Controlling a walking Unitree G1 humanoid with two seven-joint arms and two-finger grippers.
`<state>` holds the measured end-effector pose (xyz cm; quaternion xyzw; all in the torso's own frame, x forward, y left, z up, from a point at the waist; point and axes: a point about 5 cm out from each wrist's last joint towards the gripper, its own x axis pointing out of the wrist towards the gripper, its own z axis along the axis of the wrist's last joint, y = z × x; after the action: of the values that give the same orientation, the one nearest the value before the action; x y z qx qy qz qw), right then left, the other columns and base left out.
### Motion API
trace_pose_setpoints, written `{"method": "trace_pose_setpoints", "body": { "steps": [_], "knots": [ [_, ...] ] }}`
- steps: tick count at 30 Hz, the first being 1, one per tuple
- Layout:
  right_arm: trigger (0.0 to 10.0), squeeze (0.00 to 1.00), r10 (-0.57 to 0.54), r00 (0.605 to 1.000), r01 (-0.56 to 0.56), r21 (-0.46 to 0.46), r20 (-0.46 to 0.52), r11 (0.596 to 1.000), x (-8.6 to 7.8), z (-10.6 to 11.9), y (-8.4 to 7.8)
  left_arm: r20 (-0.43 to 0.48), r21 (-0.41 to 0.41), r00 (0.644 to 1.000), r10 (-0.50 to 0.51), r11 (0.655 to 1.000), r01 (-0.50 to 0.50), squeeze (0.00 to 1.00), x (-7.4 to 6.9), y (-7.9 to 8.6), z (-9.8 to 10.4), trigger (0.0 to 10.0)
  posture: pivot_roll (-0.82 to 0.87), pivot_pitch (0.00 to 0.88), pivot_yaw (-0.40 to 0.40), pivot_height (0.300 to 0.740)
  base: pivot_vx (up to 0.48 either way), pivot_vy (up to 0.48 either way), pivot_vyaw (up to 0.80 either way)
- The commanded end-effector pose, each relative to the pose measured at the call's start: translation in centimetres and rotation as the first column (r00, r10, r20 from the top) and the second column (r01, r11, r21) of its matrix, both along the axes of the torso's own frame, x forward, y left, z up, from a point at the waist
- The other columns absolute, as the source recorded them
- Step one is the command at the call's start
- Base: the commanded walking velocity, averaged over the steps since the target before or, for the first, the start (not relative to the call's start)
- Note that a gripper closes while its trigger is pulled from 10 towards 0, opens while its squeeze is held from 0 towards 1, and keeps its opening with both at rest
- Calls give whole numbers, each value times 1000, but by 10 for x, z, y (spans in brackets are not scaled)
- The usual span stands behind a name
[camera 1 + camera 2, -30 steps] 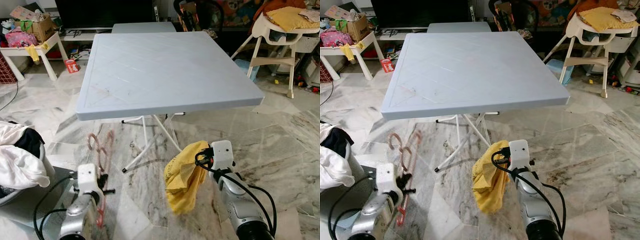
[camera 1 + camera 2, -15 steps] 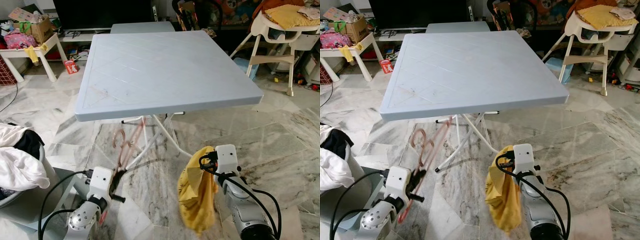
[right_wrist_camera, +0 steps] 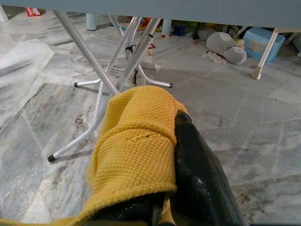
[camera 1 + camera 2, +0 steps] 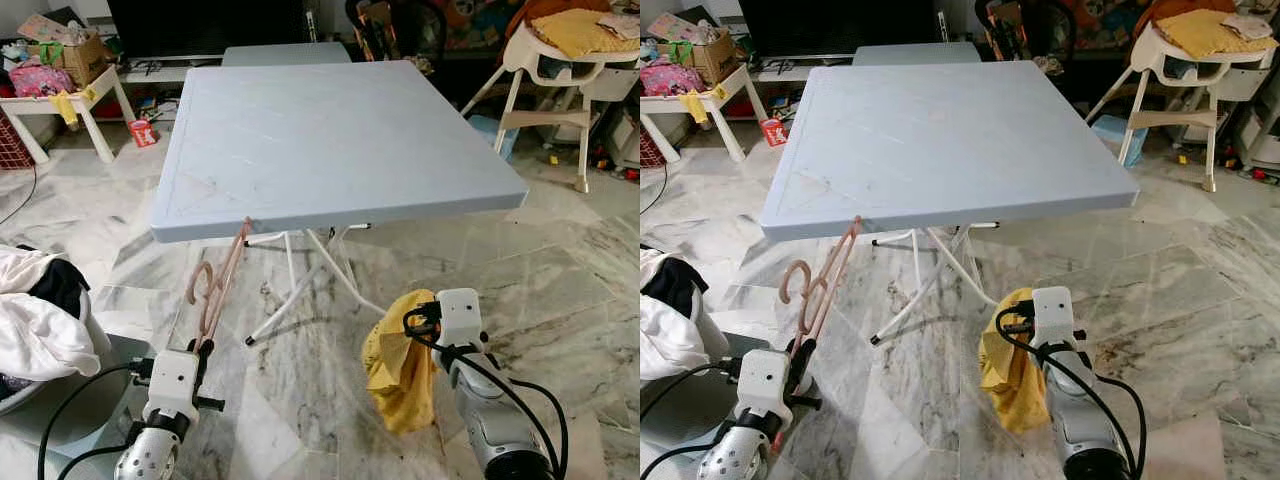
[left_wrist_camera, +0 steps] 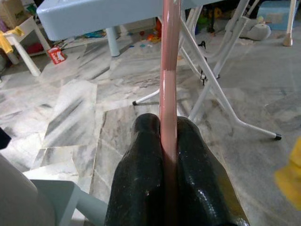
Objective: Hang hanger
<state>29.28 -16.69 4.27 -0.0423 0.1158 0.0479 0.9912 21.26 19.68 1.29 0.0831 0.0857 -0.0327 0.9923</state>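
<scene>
Item: pink hanger [image 4: 215, 285]. Held by your left gripper [image 4: 197, 352], fingers [image 5: 188, 155] clamped tight on the lower bar; the hanger stands nearly upright, top end at the near edge of the grey table [image 4: 340, 140], contact unclear.

Handling (est.): light, stiff, thin plastic; smooth, may twist in grip. Keep hold low on the straight bar, hook end free.

Item: yellow cloth [image 4: 400, 360]. Soft, limp, drapes below your right gripper [image 3: 164, 202], which is closed on it, low near the table legs [image 4: 300, 280].

Vs 0.5 s ago: hanger more upright, reaches table edge now; left arm lower in frame; cloth bunched shorter.
</scene>
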Motion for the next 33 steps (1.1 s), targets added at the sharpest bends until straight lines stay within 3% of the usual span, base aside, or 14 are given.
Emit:
{"method": "trace_pose_setpoints", "body": {
  "steps": [1,9,13,17,23,27,33],
  "knots": [
    [10000,0,1,999,-1,10,47,1000,4,9,1,5,0,1000,24,1000,-24,0,1,5,0,10000,-61,0,13,740,0,0,0],
    [10000,0,-9,999,8,25,33,1000,4,8,2,8,-41,999,34,999,-33,0,11,2,6,10000,-62,0,18,740,0,0,0],
    [10000,0,-17,1000,16,35,22,999,4,7,3,13,-64,999,42,997,-41,0,17,0,10,10000,-64,0,20,740,0,0,-800],
    [10000,0,-23,999,22,27,26,999,4,7,2,59,-79,998,28,997,-23,0,24,-10,29,10000,-66,0,22,740,0,0,-800],
    [10000,0,-34,999,33,25,27,999,4,8,0,104,-77,994,14,997,-6,0,23,-20,48,10000,-68,0,21,740,0,0,-800],
    [10000,0,-35,999,34,27,35,999,4,9,0,91,-77,996,23,997,-16,0,22,-21,50,10000,-69,0,20,740,0,0,-800],
    [10000,0,-35,998,34,23,46,999,5,12,0,94,-65,995,43,997,-36,0,20,-22,56,10000,-65,0,15,740,0,0,-68]
  ]
}}
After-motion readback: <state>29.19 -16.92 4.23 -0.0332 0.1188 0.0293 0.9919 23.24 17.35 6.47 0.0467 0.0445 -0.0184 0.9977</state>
